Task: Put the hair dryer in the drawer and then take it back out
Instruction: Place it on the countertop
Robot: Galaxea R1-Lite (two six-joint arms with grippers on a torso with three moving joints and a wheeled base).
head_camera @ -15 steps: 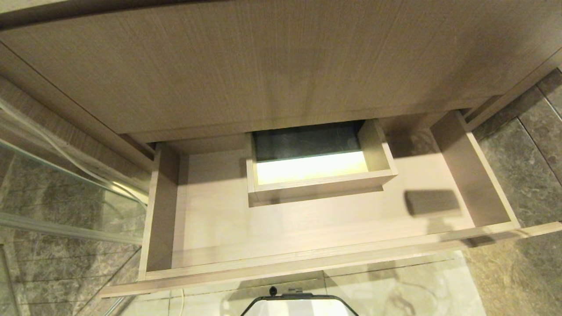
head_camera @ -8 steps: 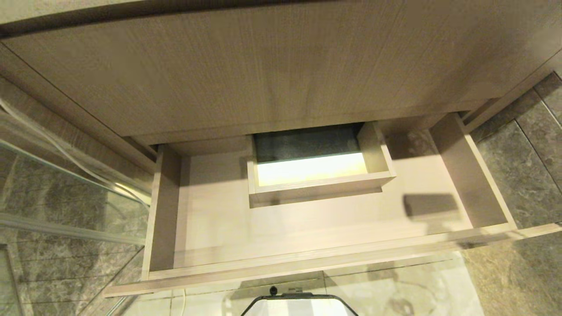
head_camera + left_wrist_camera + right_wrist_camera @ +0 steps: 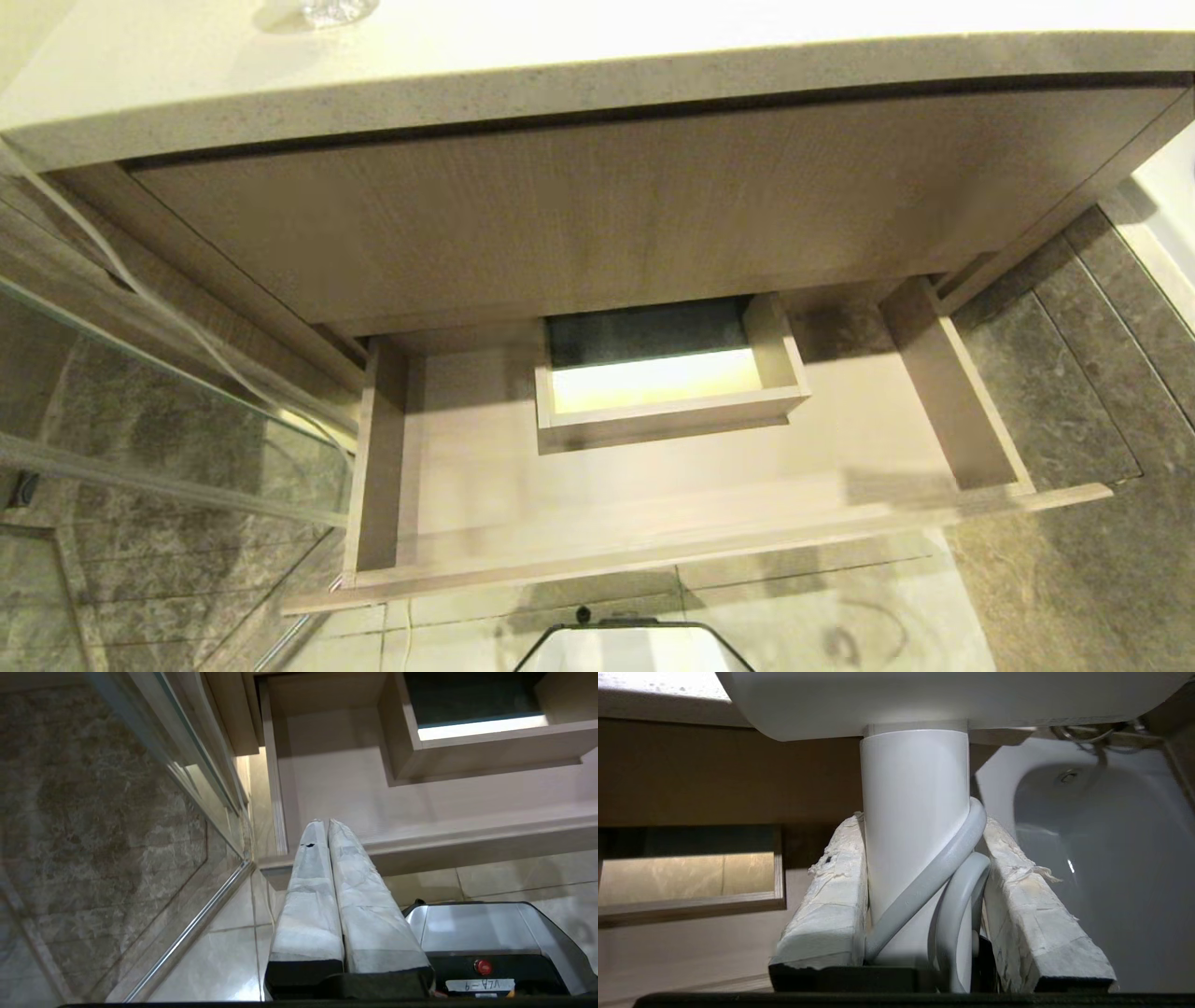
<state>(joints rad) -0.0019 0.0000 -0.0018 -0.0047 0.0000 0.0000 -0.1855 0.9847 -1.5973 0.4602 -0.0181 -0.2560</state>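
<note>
The drawer (image 3: 672, 558) stands pulled open below the cabinet front, and nothing lies on its light wood floor. In the right wrist view the white hair dryer (image 3: 915, 793) stands upright between the padded fingers. My right gripper (image 3: 922, 823) is shut on its handle, with the grey-white cord (image 3: 943, 868) pinched against it. The barrel fills the edge of that view beyond the fingertips. My left gripper (image 3: 327, 823) is shut on nothing and hangs over the drawer's (image 3: 467, 835) front left corner. Neither arm shows in the head view.
A boxed cut-out (image 3: 663, 411) sits mid-drawer at the back. Above are a tall wood-grain panel (image 3: 607, 215) and a pale countertop (image 3: 560, 65). A glass panel (image 3: 140, 392) stands on the left, my base (image 3: 635, 649) is below, and a white basin (image 3: 1087, 858) lies beyond the right gripper.
The whole head view has shifted: the camera has risen, so the countertop now shows and the drawer looks smaller. The dark shadow on the drawer's right floor has faded. The drawer itself stays put.
</note>
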